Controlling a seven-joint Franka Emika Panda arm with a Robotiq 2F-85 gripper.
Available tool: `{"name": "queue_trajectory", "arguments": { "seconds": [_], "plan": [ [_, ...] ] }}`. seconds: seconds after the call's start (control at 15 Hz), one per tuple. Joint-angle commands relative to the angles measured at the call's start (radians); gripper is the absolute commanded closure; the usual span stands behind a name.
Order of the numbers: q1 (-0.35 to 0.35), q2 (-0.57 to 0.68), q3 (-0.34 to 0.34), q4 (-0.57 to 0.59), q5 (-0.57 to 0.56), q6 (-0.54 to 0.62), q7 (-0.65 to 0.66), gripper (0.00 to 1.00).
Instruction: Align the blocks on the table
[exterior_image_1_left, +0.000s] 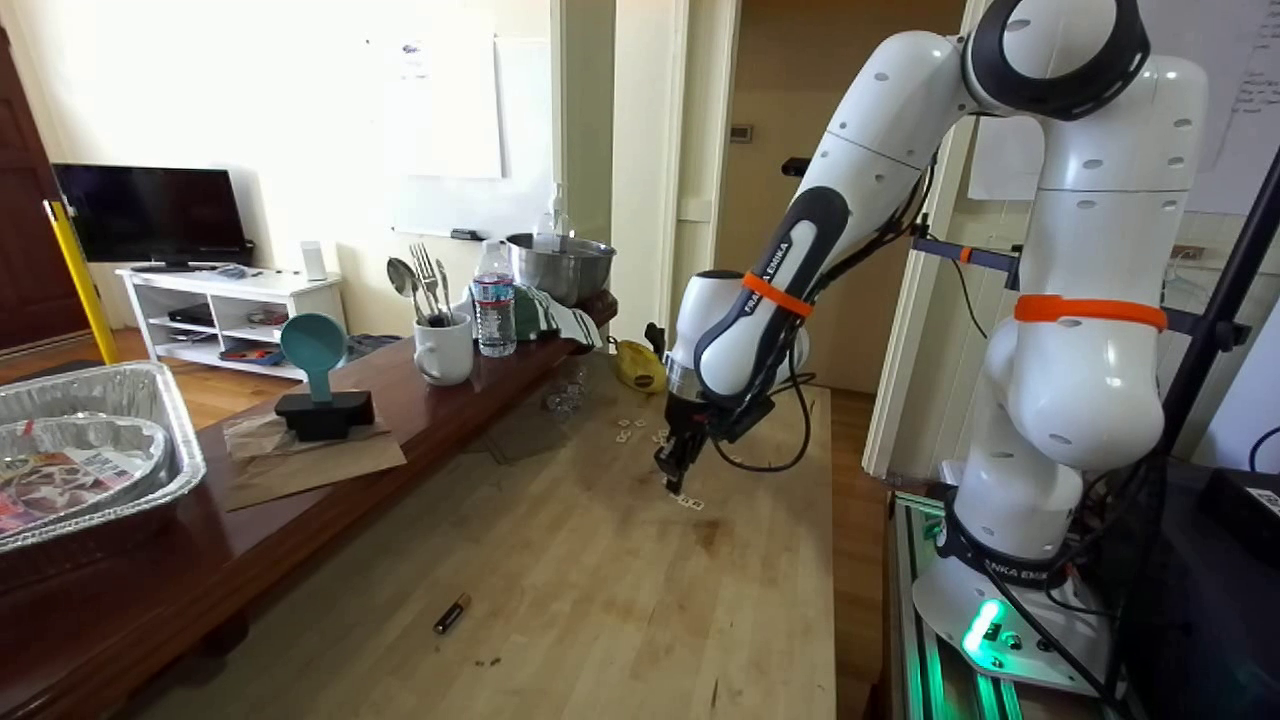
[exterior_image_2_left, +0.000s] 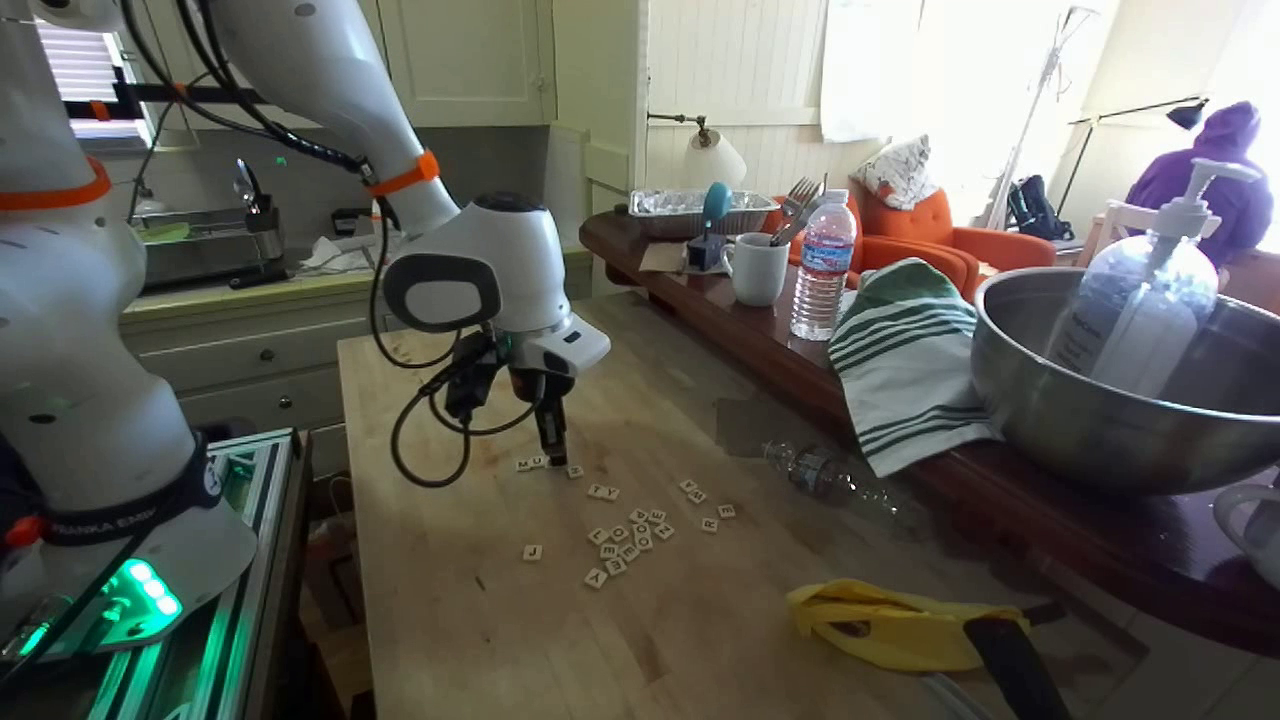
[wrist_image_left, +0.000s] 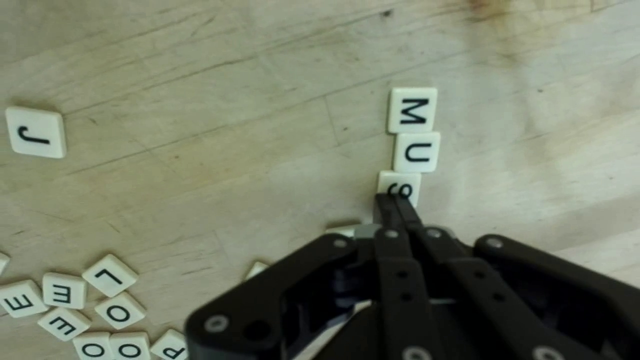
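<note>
While my gripper (wrist_image_left: 396, 196) points down, I've got its fingers (wrist_image_left: 386, 212) clenched together, their tips hiding the lower part of one tile (wrist_image_left: 400, 181); whether they touch it, I can't tell. Just beside that tile comes the U (wrist_image_left: 417, 152), then the M (wrist_image_left: 412, 110) up against it, the trio making a staggered column in the wrist view. Out to the left there sits the J (wrist_image_left: 36, 132), well apart, and below it a cluster of loose tiles (wrist_image_left: 120, 311), turned every which way. They all lie on the table (exterior_image_1_left: 600, 600), the pale top beside the dark counter (exterior_image_1_left: 240, 545). Farther along it, in an exterior view, I spot a battery (exterior_image_1_left: 452, 613); also in an exterior view, a clear bottle (exterior_image_2_left: 820, 470) lies on its side near the counter, a yellow item (exterior_image_2_left: 890, 630) farther off. Up on the counter, here's a mug (exterior_image_2_left: 757, 270) with cutlery (exterior_image_1_left: 424, 275) standing in it, a water bottle (exterior_image_2_left: 822, 270) near it, and a bowl (exterior_image_2_left: 1080, 430) with a pump bottle (exterior_image_2_left: 1140, 300) inside. Way back, a TV (exterior_image_1_left: 155, 213) sits on a white stand (exterior_image_1_left: 240, 290).
</note>
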Motion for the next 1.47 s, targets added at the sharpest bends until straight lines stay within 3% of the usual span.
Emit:
{"name": "queue_trajectory", "arguments": {
  "seconds": [0.0,0.33,1.4],
  "plan": [
    [-0.021,-0.038,0.012,-0.03,-0.065,0.02,0.033,1.0],
    [-0.035,-0.057,0.01,-0.026,-0.096,0.019,0.019,1.0],
    [-0.071,0.069,-0.004,0.041,-0.141,0.087,0.024,1.0]
  ]
}}
